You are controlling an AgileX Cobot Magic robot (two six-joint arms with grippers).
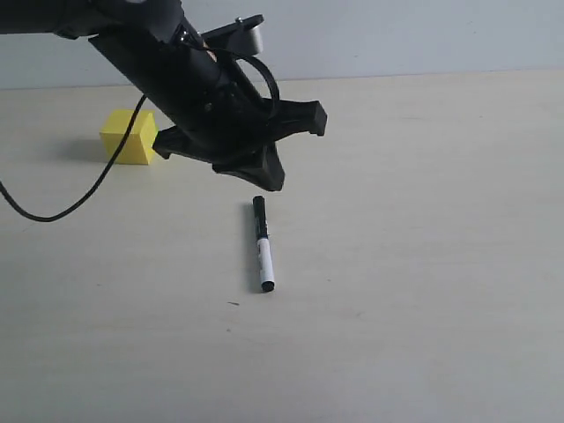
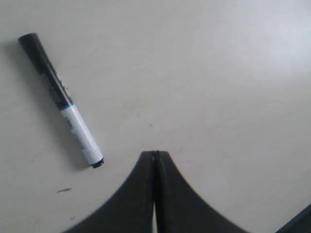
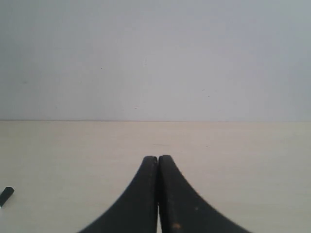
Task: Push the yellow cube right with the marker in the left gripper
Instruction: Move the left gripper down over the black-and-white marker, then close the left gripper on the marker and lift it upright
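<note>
The marker (image 1: 263,244) lies flat on the pale table, black cap toward the back, held by nothing. In the left wrist view the marker (image 2: 60,99) rests off to one side of the fingertips. My left gripper (image 1: 270,180) hovers just behind the marker's cap, shut and empty, its jaws pressed together (image 2: 155,154). The yellow cube (image 1: 129,137) sits at the back left, partly behind the arm and apart from both marker and gripper. My right gripper (image 3: 158,158) is shut on nothing and high over the table; it does not show in the exterior view.
A black cable (image 1: 84,189) loops from the left arm down across the table in front of the cube. A pale wall (image 1: 397,35) bounds the table at the back. A small dark mark (image 1: 232,304) lies near the marker's front end.
</note>
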